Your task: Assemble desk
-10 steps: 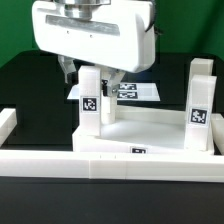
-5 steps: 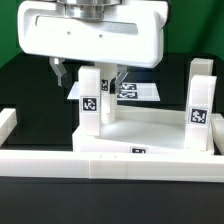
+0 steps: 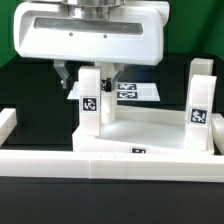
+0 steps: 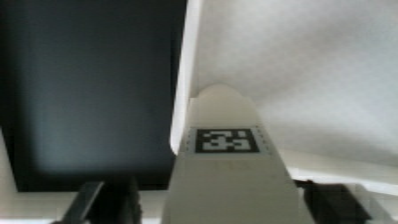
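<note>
The jaws stand either side of the near-left leg (image 3: 90,100), one finger (image 3: 66,76) at its nine o'clock and the other at its three o'clock. They are still open and clear of its sides, so they do not press on it yet. The gripper (image 3: 88,78) comes straight down from twelve o'clock, which suits a leg that stands upright in a corner socket: a top-down hold probably lets the arm turn or press the leg home.

Going from the exterior view's left to its right: a low white wall end (image 3: 6,122) sits at nine o'clock, then the tagged leg between the jaws just left of centre, then the marker board (image 3: 135,91) lying flat behind it towards one o'clock, then a second upright leg (image 3: 200,100) at three o'clock. Both legs rise from the tabletop (image 3: 150,128), which lies pushed against the long barrier wall (image 3: 110,163) at six o'clock, probably so that it stays square under load.

The table (image 3: 30,85) is matt black. Behind it hangs a green backdrop (image 3: 12,30).
</note>
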You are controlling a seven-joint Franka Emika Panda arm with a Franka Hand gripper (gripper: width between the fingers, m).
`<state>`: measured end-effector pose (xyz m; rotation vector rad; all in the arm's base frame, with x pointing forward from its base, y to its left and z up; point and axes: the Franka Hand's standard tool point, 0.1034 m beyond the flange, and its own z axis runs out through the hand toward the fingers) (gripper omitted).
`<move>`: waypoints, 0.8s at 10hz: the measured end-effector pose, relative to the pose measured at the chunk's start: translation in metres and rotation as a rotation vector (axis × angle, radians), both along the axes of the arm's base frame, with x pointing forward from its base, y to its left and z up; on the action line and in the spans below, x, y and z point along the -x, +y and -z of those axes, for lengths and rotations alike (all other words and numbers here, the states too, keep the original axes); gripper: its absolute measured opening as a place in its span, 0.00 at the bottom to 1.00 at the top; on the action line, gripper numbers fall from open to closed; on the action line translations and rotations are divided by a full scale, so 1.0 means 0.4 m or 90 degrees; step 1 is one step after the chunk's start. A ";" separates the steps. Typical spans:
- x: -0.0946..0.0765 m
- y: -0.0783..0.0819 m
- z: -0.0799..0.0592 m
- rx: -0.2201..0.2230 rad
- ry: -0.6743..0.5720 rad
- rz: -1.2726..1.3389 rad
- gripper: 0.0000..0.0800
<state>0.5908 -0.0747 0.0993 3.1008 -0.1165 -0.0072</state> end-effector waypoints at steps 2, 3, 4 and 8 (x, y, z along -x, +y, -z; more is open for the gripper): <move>0.000 0.000 0.000 0.000 0.000 0.000 0.36; 0.000 0.000 0.000 0.000 0.000 0.000 0.36; 0.000 0.000 0.000 0.000 0.000 0.008 0.36; 0.001 0.001 0.001 -0.004 -0.004 0.097 0.36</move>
